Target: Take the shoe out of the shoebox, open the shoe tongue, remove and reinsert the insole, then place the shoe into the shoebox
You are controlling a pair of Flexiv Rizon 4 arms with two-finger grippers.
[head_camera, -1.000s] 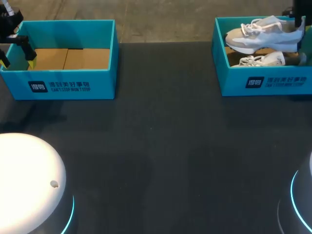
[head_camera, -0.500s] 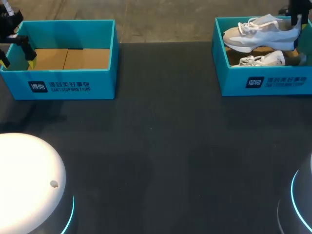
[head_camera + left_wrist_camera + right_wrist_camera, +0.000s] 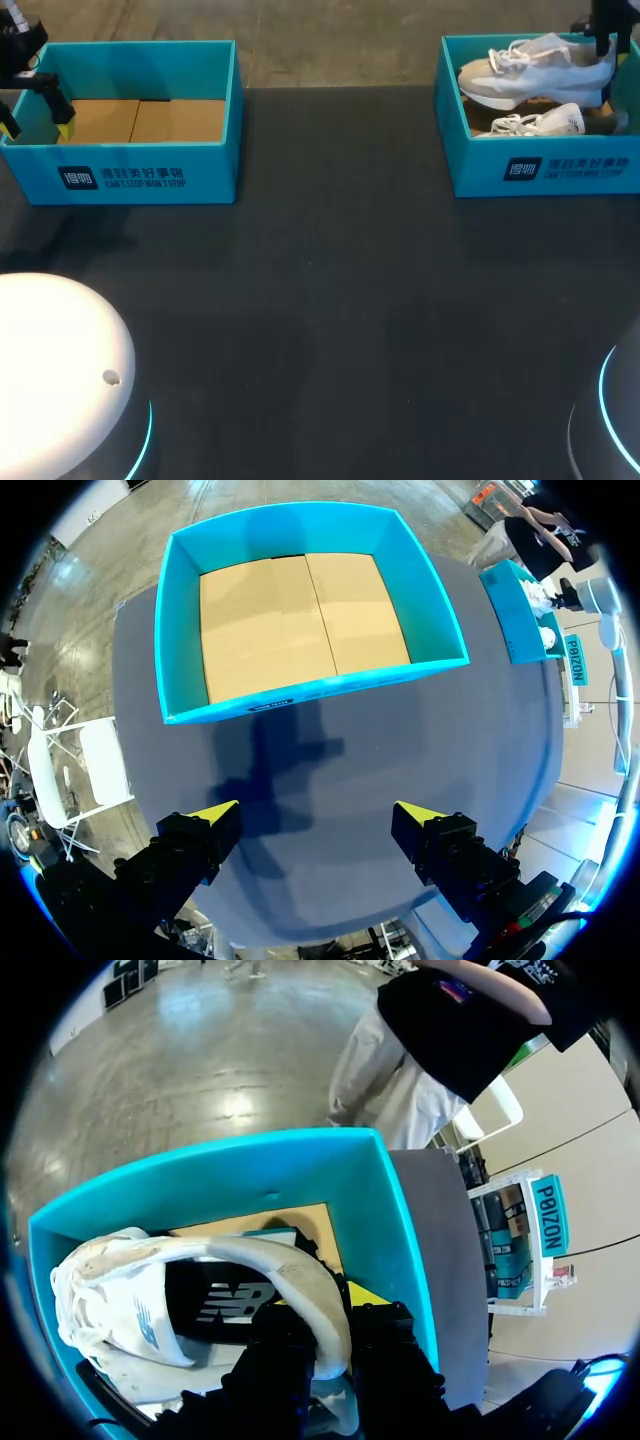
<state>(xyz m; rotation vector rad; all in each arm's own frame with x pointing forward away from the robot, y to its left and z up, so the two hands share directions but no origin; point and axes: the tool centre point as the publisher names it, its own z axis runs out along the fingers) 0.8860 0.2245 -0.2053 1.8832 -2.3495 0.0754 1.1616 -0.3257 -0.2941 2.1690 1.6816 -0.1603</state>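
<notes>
Pinching the heel of the shoe (image 3: 190,1290) in the shoebox (image 3: 385,1210), right pincer (image 3: 335,1332) seems clenched; left pincer (image 3: 315,812) hangs released.

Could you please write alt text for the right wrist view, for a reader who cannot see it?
The right gripper is shut on the heel collar of a white shoe, one finger inside and one outside, holding it within the walls of an open teal shoebox.
</notes>
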